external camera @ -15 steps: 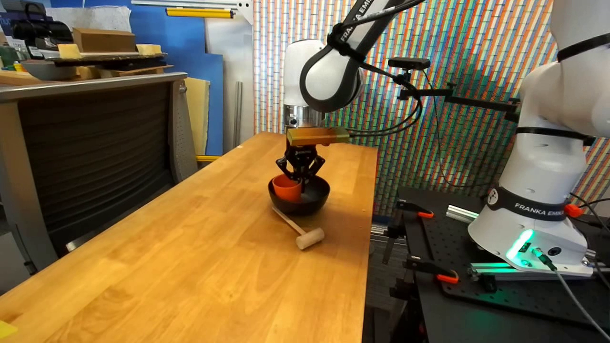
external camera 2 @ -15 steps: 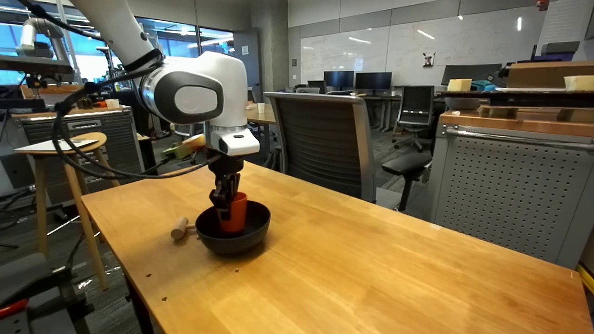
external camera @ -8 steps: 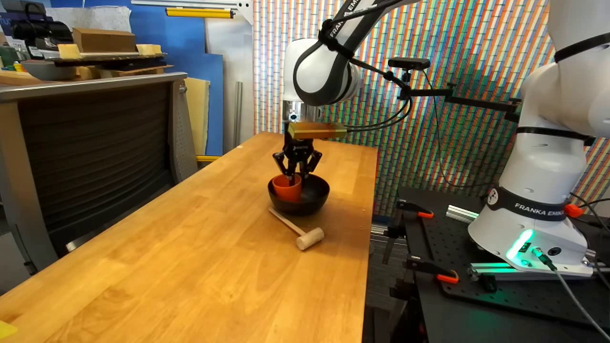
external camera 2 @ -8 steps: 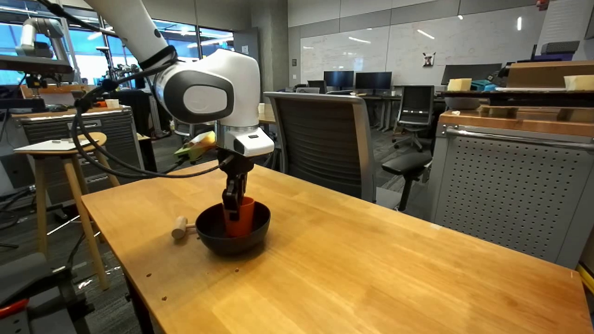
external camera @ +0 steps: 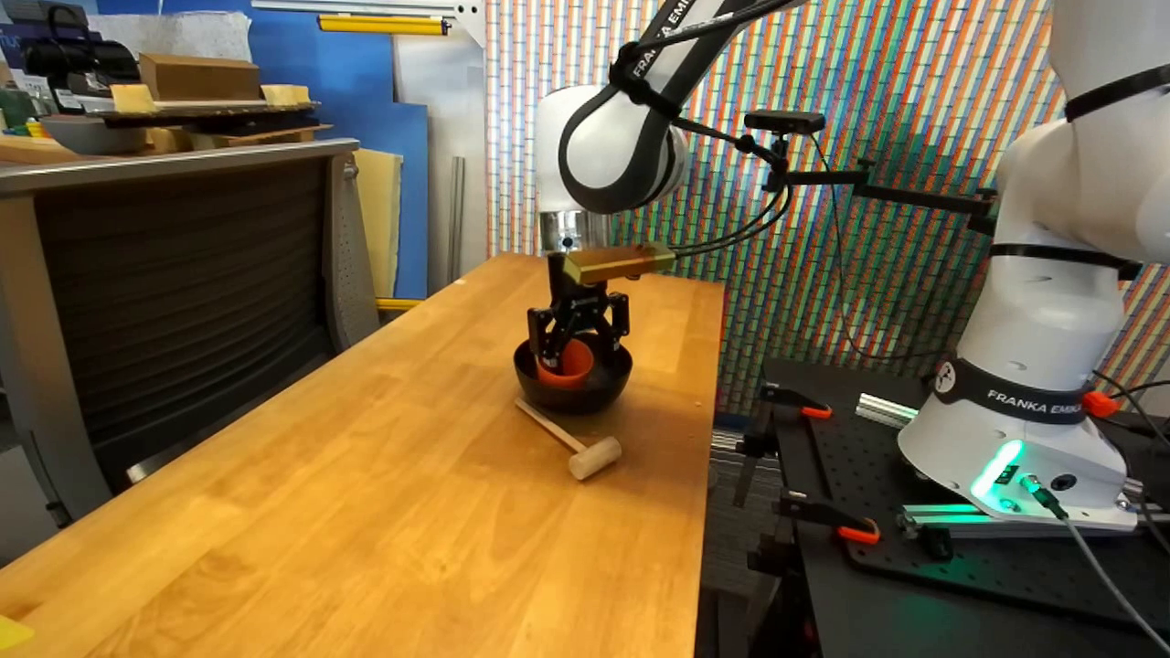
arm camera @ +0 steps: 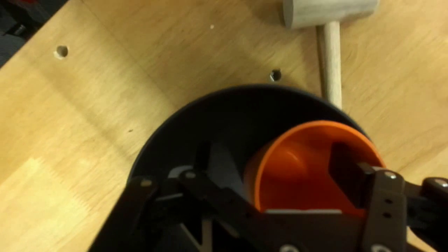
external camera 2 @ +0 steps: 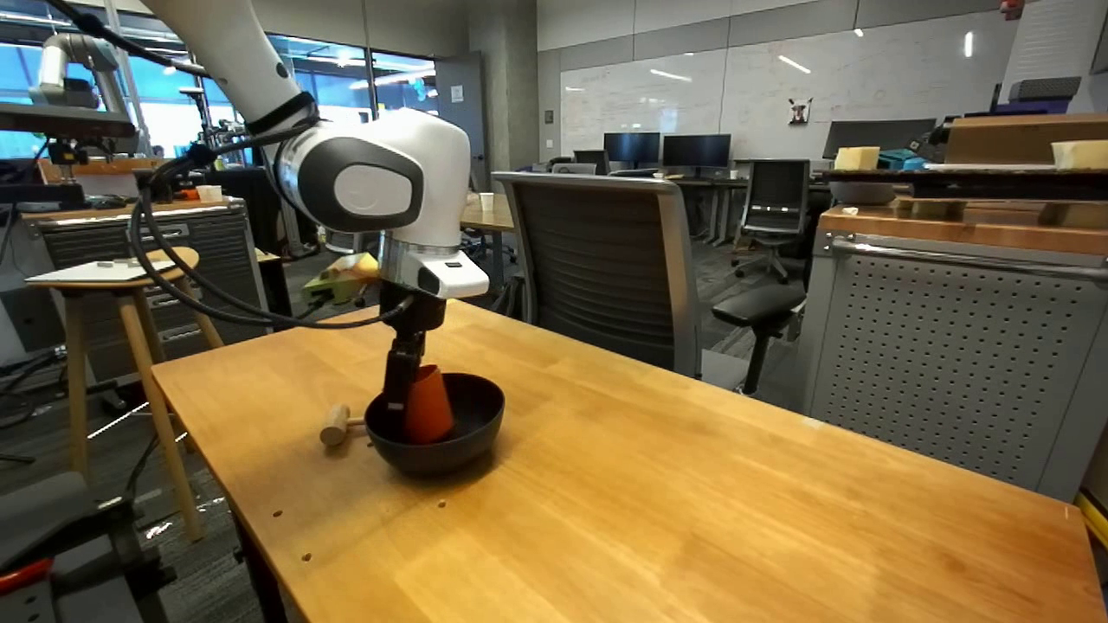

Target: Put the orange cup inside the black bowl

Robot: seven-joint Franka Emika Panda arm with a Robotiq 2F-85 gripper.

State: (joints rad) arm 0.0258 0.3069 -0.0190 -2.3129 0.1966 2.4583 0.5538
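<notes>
Orange cup [external camera: 571, 367] inside black bowl [external camera: 599, 395], tilted toward near side; placing looks done. Gripper [external camera: 583, 355] jaws apart, one finger [arm camera: 346, 175] inside cup; withdrawal likely remains.

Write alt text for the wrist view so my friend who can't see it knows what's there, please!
An orange cup is inside a black bowl, seen from above. At the bottom, the open gripper has one finger across the cup's opening and the other outside it. At the top, a mallet lies on the table, handle toward the bowl.

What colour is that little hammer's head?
The hammer's head is pale tan, clearest in an exterior view.
</notes>
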